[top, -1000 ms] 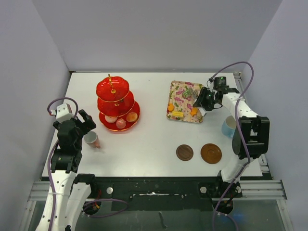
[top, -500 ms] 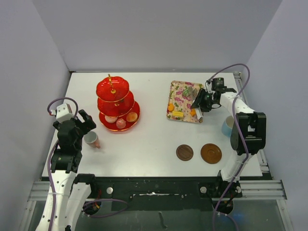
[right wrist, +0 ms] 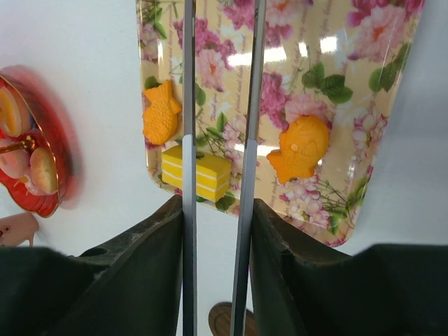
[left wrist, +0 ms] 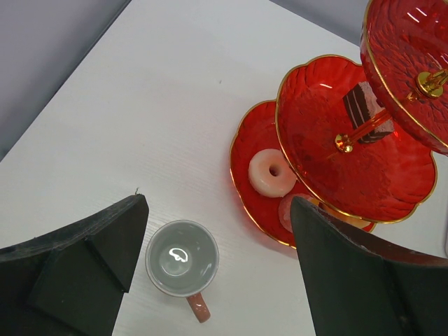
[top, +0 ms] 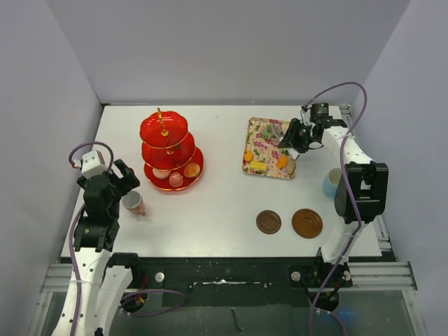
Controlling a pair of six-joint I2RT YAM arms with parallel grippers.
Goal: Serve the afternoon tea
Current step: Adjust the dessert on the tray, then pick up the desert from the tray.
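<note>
My right gripper [right wrist: 217, 210] is pinching the tongs [right wrist: 187, 105], 1 blade flat against each finger with a narrow gap between the 2. Nothing sits in that gap. The tips run out of the wrist view, so I cannot tell what they reach.

Under the blades lies the tray [right wrist: 350, 70]. The yellow cake [right wrist: 210, 176] is partly behind the left blade, 1 fish cake [right wrist: 161, 112] lies further left, and another [right wrist: 301, 148] is just right of the right blade. The stand [right wrist: 54, 183] is well off to the left.

My left gripper [left wrist: 220, 210] is spread wide. The pink cup [left wrist: 182, 257] stands upright on the table below, between its fingers and untouched. Just beyond, to the right, is the stand with a donut [left wrist: 271, 171] on its bottom tier.

I judge this to be the sweets step, moving pieces from tray to stand. Next I need to centre the gap over 1 piece, come down, and squeeze gently.
</note>
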